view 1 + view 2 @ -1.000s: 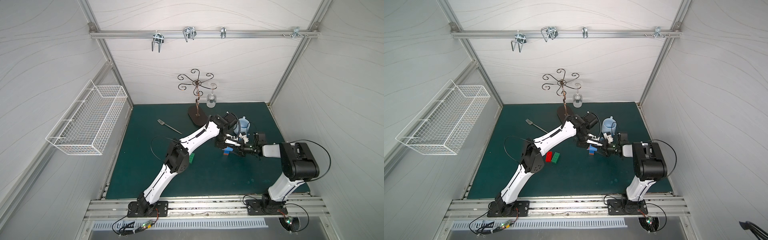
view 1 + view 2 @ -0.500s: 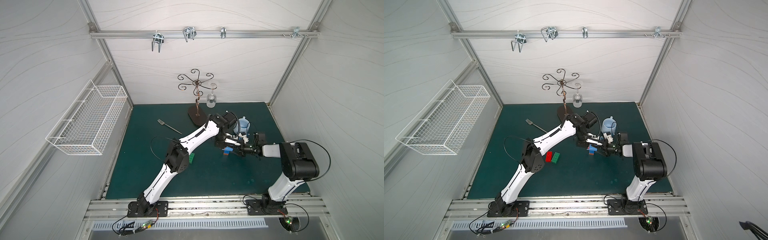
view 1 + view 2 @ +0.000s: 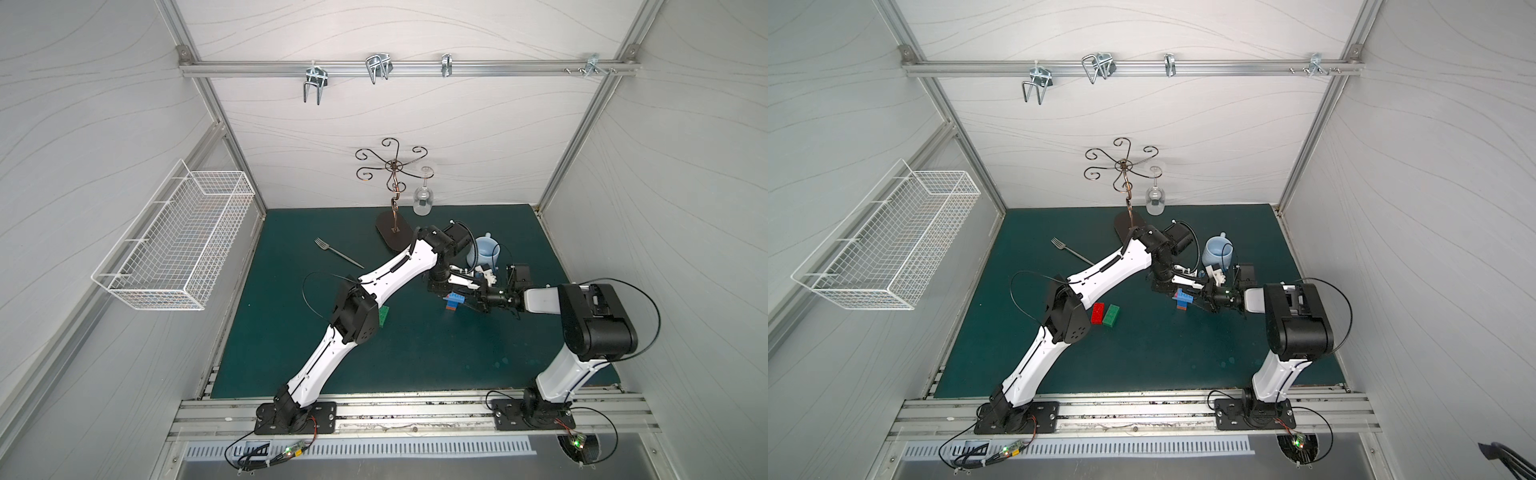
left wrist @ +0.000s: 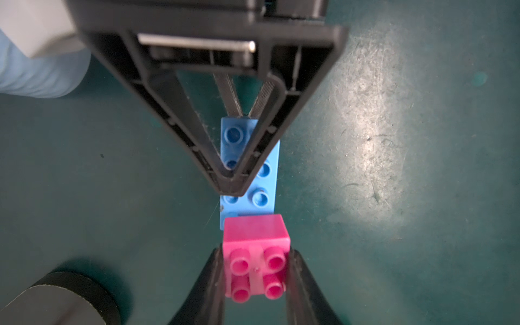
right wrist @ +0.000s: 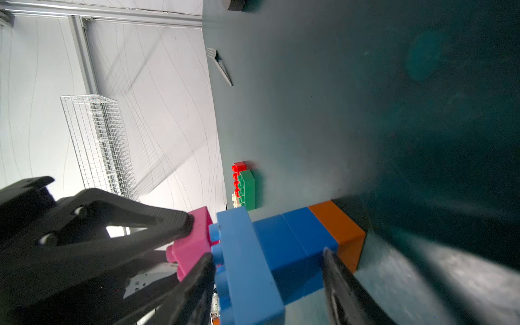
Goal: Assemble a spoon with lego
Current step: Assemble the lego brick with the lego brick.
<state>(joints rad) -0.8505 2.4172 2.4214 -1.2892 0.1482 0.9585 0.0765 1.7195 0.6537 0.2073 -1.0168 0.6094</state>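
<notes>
Pink brick (image 4: 256, 233) pinched tight in left fingers (image 4: 208, 281), studs up, over end studs of light blue brick (image 4: 261, 199) capping upright spoon (image 5: 295, 239), mid-worktop (image 4: 394, 140) toward right edge. Right fingers (image 5: 340, 287) part-open, clamped about spoon. Likely next: straight press down.

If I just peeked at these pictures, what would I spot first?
The left arm and right arm meet over a little orange-and-blue brick tower on the green mat. The left tool pinches a bright pink brick at the tower's top, while the right tool grips the tower. A red brick and a green brick lie side by side by the left arm's elbow.
</notes>
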